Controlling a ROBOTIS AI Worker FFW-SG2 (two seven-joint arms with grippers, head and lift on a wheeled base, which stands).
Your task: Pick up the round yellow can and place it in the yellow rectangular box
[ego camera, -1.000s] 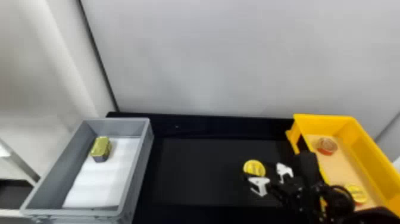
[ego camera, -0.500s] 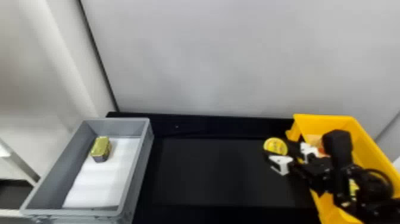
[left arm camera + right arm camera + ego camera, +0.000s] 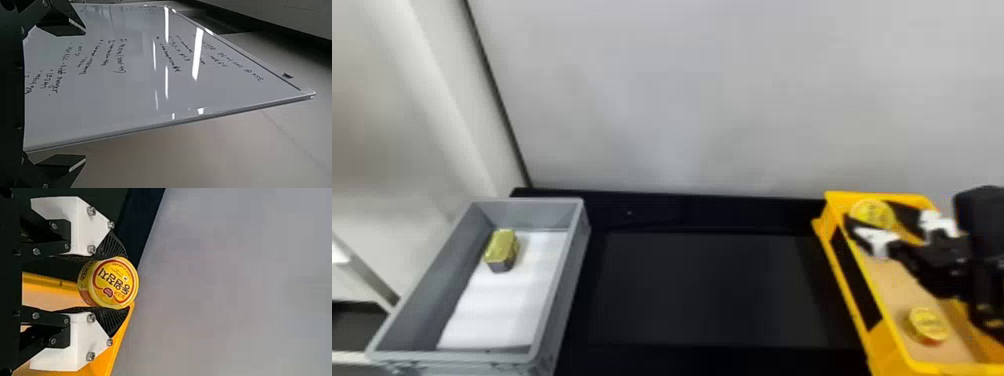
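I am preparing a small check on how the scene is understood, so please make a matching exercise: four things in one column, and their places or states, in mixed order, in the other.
Things:
1. Right gripper
2. Gold-topped can
3. Left gripper
4. Yellow box

Places or states:
A. Rectangular, at the right side of the black table
B. Fingers apart, nothing between them
C. Closed on a round yellow can
D. Inside the gray box

Right pairs: 1-C, 2-D, 3-B, 4-A
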